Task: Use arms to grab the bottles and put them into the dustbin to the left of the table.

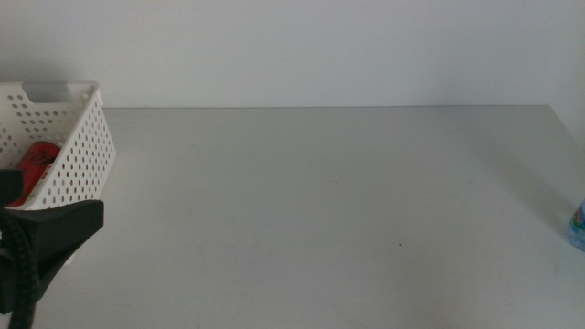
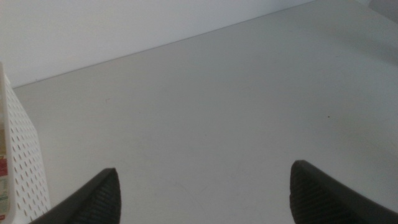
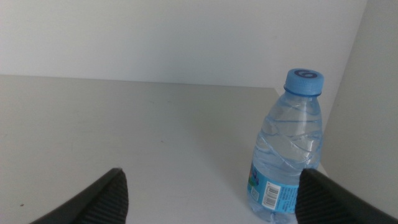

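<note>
- Left end effector [image 1: 41,233]: nearest the middle camera, a dark forked shape at the lower left corner of that view, just in front of the dustbin; in the left wrist view its jaws stand wide apart with nothing between them, only bare worktop
- Dustbin [image 1: 87,151]: white perforated basket at the left edge of the worktop, handle slot at the top of its far wall; its perforated side also shows at the edge of the left wrist view [image 2: 25,162]
- Red cola can [image 1: 37,164]: lies inside the dustbin, partly hidden by the basket wall and the left end effector
- A strip of printed label [image 2: 4,180] shows within the basket in the left wrist view; what it belongs to cannot be told
- Water bottle [image 3: 287,149]: clear, blue cap, blue label, stands upright on the worktop near its right edge; only a sliver shows at the right border of the middle view [image 1: 578,224]
- Right end effector [image 3: 214,199]: jaws spread wide, gripping nothing; the water bottle stands ahead of them, close to one jaw, apart from both
- Worktop [image 1: 329,210]: light grey, matte
</note>
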You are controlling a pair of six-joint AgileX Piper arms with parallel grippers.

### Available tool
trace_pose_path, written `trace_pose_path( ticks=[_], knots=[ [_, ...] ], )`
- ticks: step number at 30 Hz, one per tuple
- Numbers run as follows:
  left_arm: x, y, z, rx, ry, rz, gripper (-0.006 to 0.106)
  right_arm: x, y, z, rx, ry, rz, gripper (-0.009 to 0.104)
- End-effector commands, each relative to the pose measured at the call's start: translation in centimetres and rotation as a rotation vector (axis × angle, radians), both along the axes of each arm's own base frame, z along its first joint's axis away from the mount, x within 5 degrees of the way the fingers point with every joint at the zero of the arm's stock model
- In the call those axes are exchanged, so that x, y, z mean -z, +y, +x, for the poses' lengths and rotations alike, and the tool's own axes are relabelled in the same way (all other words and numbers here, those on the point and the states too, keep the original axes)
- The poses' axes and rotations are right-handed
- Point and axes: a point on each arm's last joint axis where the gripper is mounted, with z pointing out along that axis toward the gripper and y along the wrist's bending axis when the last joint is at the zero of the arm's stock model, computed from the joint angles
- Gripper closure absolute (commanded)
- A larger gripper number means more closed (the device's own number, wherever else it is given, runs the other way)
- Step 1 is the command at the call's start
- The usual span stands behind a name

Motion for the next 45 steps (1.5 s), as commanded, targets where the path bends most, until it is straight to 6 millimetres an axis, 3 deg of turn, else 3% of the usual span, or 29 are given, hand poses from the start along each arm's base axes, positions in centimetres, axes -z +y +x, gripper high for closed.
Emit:
trace_pose_path(
  ticks=[1, 10, 19, 30, 39, 45],
  knots=[
    [-1.5, 0.0, 0.1, -0.01, -0.082, -0.057, 0.008, -1.2, -0.2, 1.0, 0.011, -0.106, -0.029, 0.025],
    [-1.5, 0.0, 0.1, -0.01, -0.082, -0.057, 0.008, 0.3, -0.7, 4.0, 0.047, -0.029, -0.008, 0.025],
    [-1.5, 0.0, 0.1, -0.01, -0.082, -0.057, 0.008, 1.6, -1.2, 5.8, 0.086, -0.012, -0.008, 0.025],
    [-1.5, 0.0, 0.1, -0.01, -0.082, -0.057, 0.008, 2.0, -2.9, 6.4, 0.142, -0.037, -0.075, 0.025],
    [-1.5, 0.0, 0.1, -0.01, -0.082, -0.057, 0.008, 2.2, -3.1, 6.6, 0.141, -0.045, -0.078, 0.025],
    [-1.5, 0.0, 0.1, -0.01, -0.082, -0.057, 0.008, 2.6, -3.5, 7.8, 0.154, -0.033, -0.05, 0.02]
  ],
)
